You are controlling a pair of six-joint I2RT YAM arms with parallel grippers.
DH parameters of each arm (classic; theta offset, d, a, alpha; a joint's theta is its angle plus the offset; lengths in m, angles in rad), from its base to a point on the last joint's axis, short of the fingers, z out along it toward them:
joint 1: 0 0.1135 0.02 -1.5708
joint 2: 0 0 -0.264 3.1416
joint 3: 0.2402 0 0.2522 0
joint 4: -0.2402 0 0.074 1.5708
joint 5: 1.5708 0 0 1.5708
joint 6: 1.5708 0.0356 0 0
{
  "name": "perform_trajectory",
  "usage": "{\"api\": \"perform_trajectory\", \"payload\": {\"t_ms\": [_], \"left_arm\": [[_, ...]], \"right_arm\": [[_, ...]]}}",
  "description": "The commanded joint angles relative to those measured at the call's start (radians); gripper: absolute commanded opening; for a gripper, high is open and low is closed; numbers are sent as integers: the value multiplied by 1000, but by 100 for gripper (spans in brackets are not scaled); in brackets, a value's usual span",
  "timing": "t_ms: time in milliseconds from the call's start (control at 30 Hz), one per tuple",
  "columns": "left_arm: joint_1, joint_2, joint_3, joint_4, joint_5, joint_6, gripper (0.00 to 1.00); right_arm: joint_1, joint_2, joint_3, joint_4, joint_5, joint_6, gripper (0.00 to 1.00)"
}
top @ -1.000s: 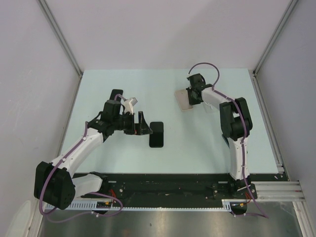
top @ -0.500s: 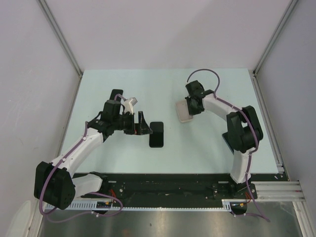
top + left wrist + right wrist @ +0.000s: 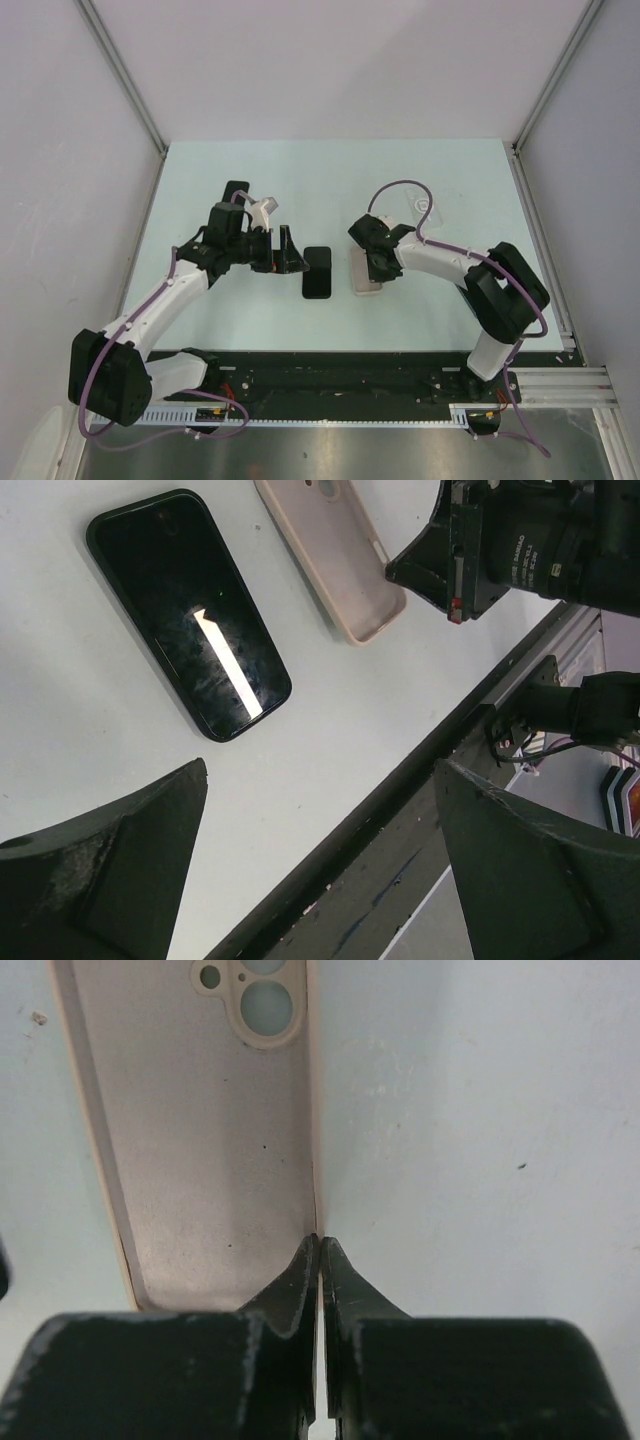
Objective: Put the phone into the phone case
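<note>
A black phone (image 3: pixel 318 272) (image 3: pixel 190 610) lies flat, screen up, in the middle of the table. Just right of it lies the beige phone case (image 3: pixel 365 276) (image 3: pixel 335 555) (image 3: pixel 200 1130), hollow side up with its camera cutout at the far end. My right gripper (image 3: pixel 373 262) (image 3: pixel 319 1240) is shut on the case's right side wall, one finger inside the case and one outside. My left gripper (image 3: pixel 290 250) (image 3: pixel 320 770) hovers just left of the phone, open, with nothing between its fingers.
The pale table (image 3: pixel 440 190) ends at a black rail (image 3: pixel 350 360) (image 3: pixel 400 810) along the near edge. Metal frame posts (image 3: pixel 125 75) and white walls close in both sides. A purple cable (image 3: pixel 410 190) loops above the right wrist.
The right arm has dragged the case from the far half of the table toward the near edge, to beside the phone, its jaws pinching shut on the case's wall. The left arm has stayed still.
</note>
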Motion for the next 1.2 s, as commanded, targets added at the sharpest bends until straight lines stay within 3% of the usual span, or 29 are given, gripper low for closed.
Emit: {"api": "perform_trajectory", "payload": {"t_ms": [0, 133, 333, 367, 467, 667, 933, 1167], "left_arm": [[6, -32, 1, 26, 31, -4, 98], [6, -32, 1, 26, 29, -6, 98], [6, -39, 1, 28, 31, -9, 98], [6, -36, 1, 29, 31, -9, 98], [6, -33, 1, 31, 37, -12, 98], [6, -24, -2, 34, 42, -13, 98], [6, -9, -5, 37, 45, -13, 98], [6, 1, -7, 39, 51, -13, 97]], "right_arm": [[47, -49, -14, -17, 75, 163, 4], [67, -70, -23, -24, 98, 166, 14], [10, -132, -22, -66, 104, -38, 38], [-17, -142, -22, -81, 106, -67, 49], [-117, -165, -22, -110, 58, -217, 63], [-301, -189, -20, -112, -134, -446, 80], [-448, -143, 3, -184, -97, -622, 95], [-589, -89, 1, -179, -100, -687, 93]]}}
